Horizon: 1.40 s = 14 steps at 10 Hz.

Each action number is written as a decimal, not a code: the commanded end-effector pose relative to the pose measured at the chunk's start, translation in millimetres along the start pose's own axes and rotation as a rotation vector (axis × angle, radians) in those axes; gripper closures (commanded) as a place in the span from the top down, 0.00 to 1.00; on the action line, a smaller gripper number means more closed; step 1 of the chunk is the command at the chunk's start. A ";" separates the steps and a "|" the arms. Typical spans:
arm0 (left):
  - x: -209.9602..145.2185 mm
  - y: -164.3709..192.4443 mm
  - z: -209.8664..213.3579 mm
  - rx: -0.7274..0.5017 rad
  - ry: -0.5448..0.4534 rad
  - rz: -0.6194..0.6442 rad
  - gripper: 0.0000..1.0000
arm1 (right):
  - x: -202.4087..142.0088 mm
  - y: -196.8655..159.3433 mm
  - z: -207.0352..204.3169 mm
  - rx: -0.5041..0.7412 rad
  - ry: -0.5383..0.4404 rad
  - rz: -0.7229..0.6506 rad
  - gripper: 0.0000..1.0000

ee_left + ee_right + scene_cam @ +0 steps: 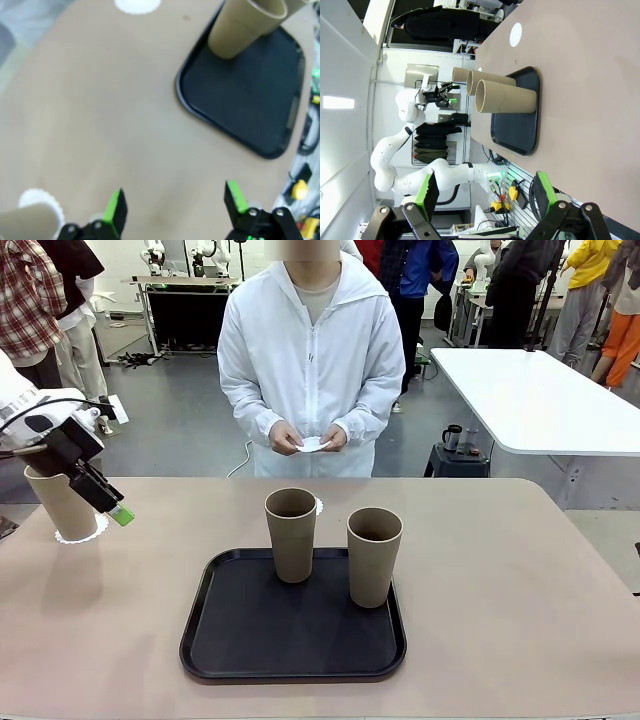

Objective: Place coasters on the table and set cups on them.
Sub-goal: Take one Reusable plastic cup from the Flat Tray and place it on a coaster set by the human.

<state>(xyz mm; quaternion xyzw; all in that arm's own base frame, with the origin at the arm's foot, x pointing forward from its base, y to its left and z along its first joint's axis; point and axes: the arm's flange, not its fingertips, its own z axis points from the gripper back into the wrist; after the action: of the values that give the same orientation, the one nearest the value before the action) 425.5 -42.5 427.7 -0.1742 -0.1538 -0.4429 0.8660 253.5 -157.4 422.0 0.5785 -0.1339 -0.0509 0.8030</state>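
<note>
Grippers both stand with fingers spread wide and nothing between them. The left gripper (pixel 112 508) comes in low from the left edge of the table (pixel 500 585), tilted down and toward the middle. Its black body covers the rim of the left cup (pixel 60 508), which stands upright on the first coaster (pixel 84 532) close to that edge. In the left wrist view this cup sits in the bottom corner, just outside one green finger (pixel 116 204) — beside the gripper, not between its jaws. Whether they touch cannot be told. The right gripper (pixel 486 192) looks sideways across the tabletop toward the black tray (pixel 515 137), well apart from everything on it.

The tabletop is bare to the right of the tray, and again between the tray and the left cup. The tray lies near the robot's edge, about mid-table. Two cups stand upright on it, apart from each other: the rear cup (pixel 291 535) at its back left and the front cup (pixel 374 558) nearer the right side.

The second coaster (pixel 318 506) lies flat on the table just behind the tray, partly hidden by the rear cup and carrying nothing. The third coaster (pixel 314 444) is off the table — held between the person's hands (pixel 286 437) at the far side.
</note>
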 end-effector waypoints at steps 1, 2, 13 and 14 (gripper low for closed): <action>-15.0 -3.0 14.3 -0.139 -0.069 0.136 1.00 | 0.4 0.5 0.5 0.015 -0.003 0.001 1.00; 0.0 0.0 0.0 0.000 0.000 0.000 1.00 | 0.4 0.5 0.5 0.015 -0.003 0.001 1.00; 54.4 -8.0 -73.7 -0.229 -0.377 -0.407 1.00 | 0.4 0.5 0.5 0.015 -0.003 0.001 1.00; 52.5 -15.9 -84.4 -0.263 -0.444 -0.521 1.00 | 0.4 0.5 0.5 0.015 -0.003 0.001 1.00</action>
<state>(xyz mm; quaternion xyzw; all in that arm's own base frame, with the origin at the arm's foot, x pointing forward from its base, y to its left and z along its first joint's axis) 452.5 -129.1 396.8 -0.2917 -0.2958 -0.5762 0.7038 253.5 -157.4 422.1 0.5784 -0.1340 -0.0509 0.8030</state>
